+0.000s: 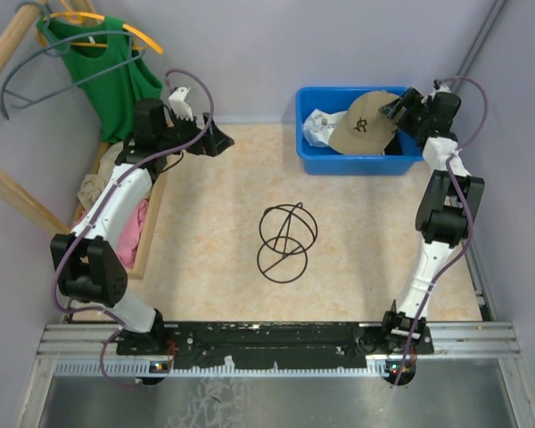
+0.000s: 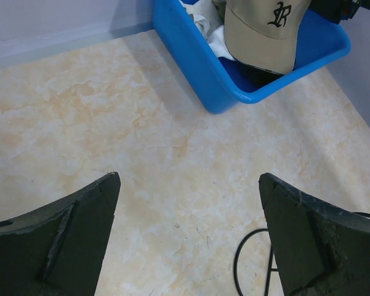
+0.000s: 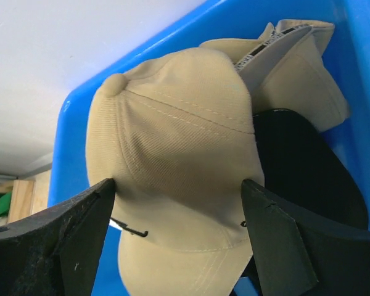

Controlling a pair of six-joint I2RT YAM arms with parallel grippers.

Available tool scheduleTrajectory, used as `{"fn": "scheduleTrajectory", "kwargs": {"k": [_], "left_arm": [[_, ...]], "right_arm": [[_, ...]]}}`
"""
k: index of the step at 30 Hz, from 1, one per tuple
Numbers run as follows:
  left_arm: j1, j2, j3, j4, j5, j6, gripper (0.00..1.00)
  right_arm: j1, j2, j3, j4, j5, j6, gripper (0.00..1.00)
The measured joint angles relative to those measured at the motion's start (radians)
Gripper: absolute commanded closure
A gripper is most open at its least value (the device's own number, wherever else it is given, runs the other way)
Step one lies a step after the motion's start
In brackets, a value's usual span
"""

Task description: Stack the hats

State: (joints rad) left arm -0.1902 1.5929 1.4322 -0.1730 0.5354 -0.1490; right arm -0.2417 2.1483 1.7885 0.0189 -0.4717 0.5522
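A tan hat (image 1: 361, 125) with a black embroidered logo lies on top of the pile in the blue bin (image 1: 314, 157). Below it in the right wrist view are a black hat (image 3: 308, 166) and a second tan hat (image 3: 302, 68). A white hat (image 1: 319, 125) shows at the bin's left end. My right gripper (image 3: 179, 182) is open over the bin, one finger on each side of the top tan hat (image 3: 179, 135). My left gripper (image 2: 188, 179) hangs open over bare table to the bin's left, holding nothing.
A dark wire hat stand stands mid-table, its edge beside my left gripper's right finger (image 2: 308, 240). A wooden tray (image 1: 148, 234) of clothes lies along the left edge. A green shirt (image 1: 116, 71) hangs at the back left. The walls stand close behind the bin.
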Motion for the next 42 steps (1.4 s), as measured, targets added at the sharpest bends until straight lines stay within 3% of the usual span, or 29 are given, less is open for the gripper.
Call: {"fn": "scheduleTrajectory", "kwargs": {"k": [7, 10, 12, 14, 19, 23, 29, 42], "left_arm": [[0.000, 0.000, 0.015, 0.000, -0.001, 0.013, 0.01], [0.000, 0.001, 0.025, -0.003, -0.001, 0.014, 0.01], [0.000, 0.002, 0.033, -0.002, -0.001, 0.014, 0.01], [0.000, 0.004, 0.041, -0.003, -0.001, 0.014, 0.01], [0.000, 0.013, 0.051, -0.005, 0.000, 0.015, 0.10], [0.000, 0.048, 0.109, -0.024, 0.005, 0.014, 0.13], [-0.016, 0.160, 0.295, -0.067, 0.068, -0.006, 0.08], [-0.076, 0.212, 0.388, -0.064, 0.210, -0.074, 0.01]], "right_arm": [[0.004, 0.092, 0.076, 0.038, 0.002, 0.021, 0.08], [0.010, 0.126, 0.126, 0.042, 0.002, 0.019, 0.10], [0.017, 0.137, 0.132, 0.048, 0.004, 0.021, 0.20], [0.024, 0.139, 0.132, 0.048, 0.008, 0.024, 0.35], [0.037, 0.148, 0.152, 0.032, 0.033, 0.032, 0.95], [0.039, 0.140, 0.156, -0.035, 0.082, 0.015, 1.00], [0.028, 0.040, 0.127, -0.120, 0.093, -0.029, 0.97], [-0.103, -0.208, -0.016, -0.030, -0.096, 0.059, 1.00]]}}
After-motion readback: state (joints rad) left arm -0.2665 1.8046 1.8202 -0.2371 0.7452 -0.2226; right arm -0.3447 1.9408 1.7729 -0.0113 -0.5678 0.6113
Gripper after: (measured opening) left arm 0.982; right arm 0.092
